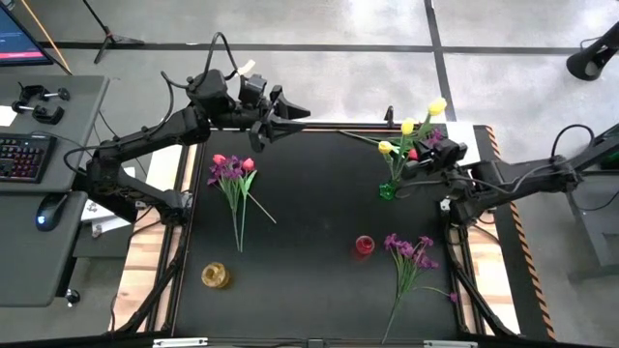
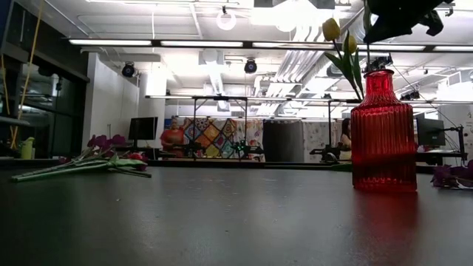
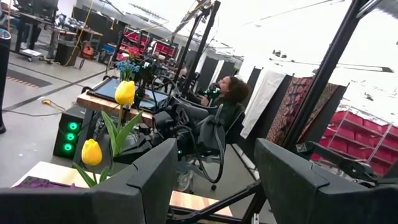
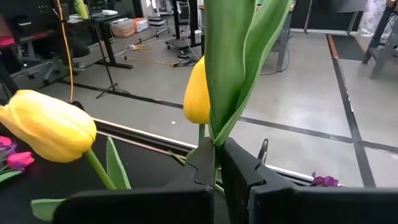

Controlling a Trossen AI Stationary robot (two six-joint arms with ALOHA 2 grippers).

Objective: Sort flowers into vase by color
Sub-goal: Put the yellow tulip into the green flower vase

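Observation:
Three yellow tulips [image 1: 407, 126] stand near the table's far right corner, stems running down to a small green vase [image 1: 387, 190]. My right gripper [image 1: 423, 162] is shut on one of them, right beside that vase. Red tulips and purple sprays [image 1: 232, 174] lie flat on the table's left part. More purple sprays [image 1: 411, 253] lie on its near right part. A red vase [image 1: 364, 246] and a yellow vase [image 1: 215, 275] stand upright. My left gripper [image 1: 288, 112] hangs open above the far edge, touching nothing. My right gripper pinches a yellow tulip's green stem [image 4: 214, 146] between its two fingers, where the long leaves [image 4: 233, 56] spring from it, below the blossom [image 4: 198, 93]. The fingers come from the table's right side and lie across the stem. The tulip stands roughly upright above them.
The black table's middle [image 1: 309, 203] is bare between the flower piles. The red vase [image 2: 383, 133] stands close in the low view, with a tulip [image 2: 331, 29] behind it. A desk with a keyboard [image 1: 24, 155] stands left of the table. People sit in the room beyond [image 3: 230, 93].

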